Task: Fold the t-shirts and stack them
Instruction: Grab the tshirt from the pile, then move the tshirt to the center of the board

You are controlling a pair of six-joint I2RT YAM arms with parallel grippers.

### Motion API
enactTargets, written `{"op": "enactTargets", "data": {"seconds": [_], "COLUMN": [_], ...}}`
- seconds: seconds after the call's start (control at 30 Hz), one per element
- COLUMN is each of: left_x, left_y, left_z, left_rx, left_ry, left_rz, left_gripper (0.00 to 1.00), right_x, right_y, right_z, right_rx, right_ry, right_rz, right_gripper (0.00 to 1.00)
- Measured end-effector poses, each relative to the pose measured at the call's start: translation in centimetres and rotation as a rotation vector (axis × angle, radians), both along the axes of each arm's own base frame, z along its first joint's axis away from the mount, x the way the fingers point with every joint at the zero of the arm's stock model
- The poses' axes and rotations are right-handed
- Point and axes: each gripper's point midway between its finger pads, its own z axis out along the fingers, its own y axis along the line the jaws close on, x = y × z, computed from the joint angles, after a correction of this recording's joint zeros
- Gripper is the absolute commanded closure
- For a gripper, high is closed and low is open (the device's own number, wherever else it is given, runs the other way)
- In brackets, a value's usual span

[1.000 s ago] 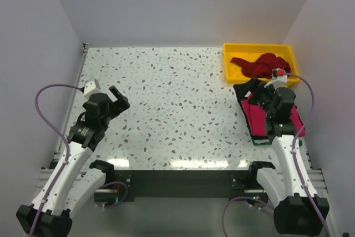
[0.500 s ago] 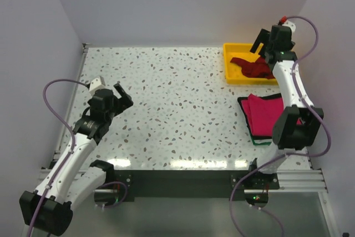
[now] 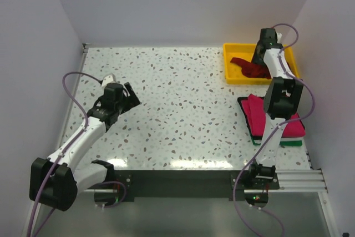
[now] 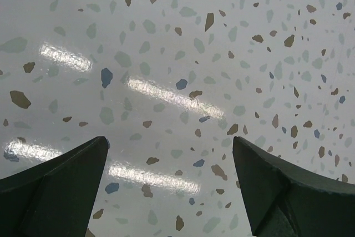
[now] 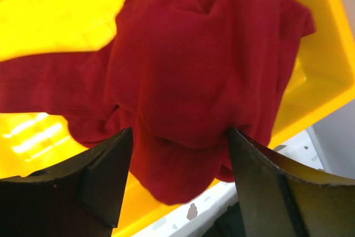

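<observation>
On the speckled tabletop (image 3: 183,109), a yellow tray (image 3: 236,46) sits at one o'clock, with the folded pink t-shirt (image 3: 260,115) at three. The maroon t-shirt (image 5: 188,70) lies crumpled in the tray. It looks soft and limp, best pinched at a raised fold. The right pincer (image 5: 177,134) straddles it, jaws apart. The left pincer (image 4: 169,159) gapes at nine.

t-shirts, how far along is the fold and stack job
Done: a folded stack sits at the table's right edge, magenta-pink t-shirt on top, black t-shirt and green t-shirt edges showing beneath. In hand: the right gripper straddles the crumpled dark red t-shirt in the yellow tray; a firm grip isn't clear. Remaining: fold it and add it to the stack. The left gripper hangs open over bare table.
</observation>
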Motion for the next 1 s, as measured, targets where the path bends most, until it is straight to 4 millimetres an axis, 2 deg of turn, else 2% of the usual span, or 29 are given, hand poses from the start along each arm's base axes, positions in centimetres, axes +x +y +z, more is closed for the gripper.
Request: {"op": "enactTargets", "data": {"seconds": [0.07, 0.1, 0.2, 0.37, 0.43, 0.53, 0.6, 0.67, 0.77, 0.8, 0.83, 0.9, 0.93, 0.97, 1.0], "left_x": [0.2, 0.3, 0.6, 0.8, 0.7, 0.7, 0.6, 0.4, 0.1, 0.0, -0.2, -0.5, -0.8, -1.0, -1.3], "left_y": [-0.1, -0.1, -0.1, -0.1, -0.1, -0.1, -0.1, -0.1, -0.1, -0.1, 0.0, 0.0, 0.1, 0.2, 0.3], "left_z": [-0.1, -0.1, 0.2, 0.5, 0.8, 1.7, 2.4, 3.3, 4.5, 4.9, 5.2, 5.7, 6.0, 6.1, 6.3], "left_rx": [-0.004, -0.006, -0.011, -0.016, -0.019, -0.027, -0.034, -0.043, -0.056, -0.06, -0.063, -0.069, -0.072, -0.073, -0.075], "left_ry": [0.004, 0.004, -0.005, -0.015, -0.025, -0.052, -0.072, -0.101, -0.139, -0.15, -0.159, -0.177, -0.187, -0.192, -0.198], "left_rz": [-0.003, -0.003, -0.002, -0.002, -0.002, -0.002, -0.004, -0.006, -0.009, -0.01, -0.011, -0.012, -0.012, -0.011, -0.011], "left_gripper": [0.0, 0.0, 0.0, 0.0, 0.0, 0.0, 0.0, 0.0, 0.0, 0.0, 0.0, 0.0, 0.0, 0.0, 0.0], "right_x": [-0.2, -0.3, -0.6, -0.1, 0.2, 0.0, -0.2, -0.5, -2.1, -3.0, -3.8, -6.1, -7.4, -8.4, -10.0], "right_y": [-0.1, -0.2, -0.4, -0.2, 0.1, 0.8, 1.6, 2.6, 5.6, 7.8, 9.6, 15.3, 18.4, 20.8, 24.0], "right_z": [-1.3, -2.0, -2.5, -1.8, -0.9, 1.9, 5.5, 10.3, 17.7, 21.1, 23.4, 28.7, 31.0, 32.5, 34.3], "right_rx": [0.004, 0.008, 0.016, 0.05, 0.065, 0.09, 0.103, 0.092, 0.055, 0.032, 0.02, 0.013, 0.029, 0.048, 0.087], "right_ry": [0.028, 0.045, 0.059, 0.033, 0.012, -0.028, -0.076, -0.155, -0.279, -0.337, -0.38, -0.491, -0.547, -0.585, -0.633], "right_rz": [-0.003, -0.006, -0.012, 0.008, 0.023, 0.055, 0.087, 0.123, 0.207, 0.26, 0.303, 0.44, 0.522, 0.59, 0.687], "right_gripper": [0.45, 0.69, 0.99, 1.0, 1.0, 1.0, 1.0, 1.0, 1.0, 1.0, 1.0, 1.0, 1.0, 1.0, 1.0]}}
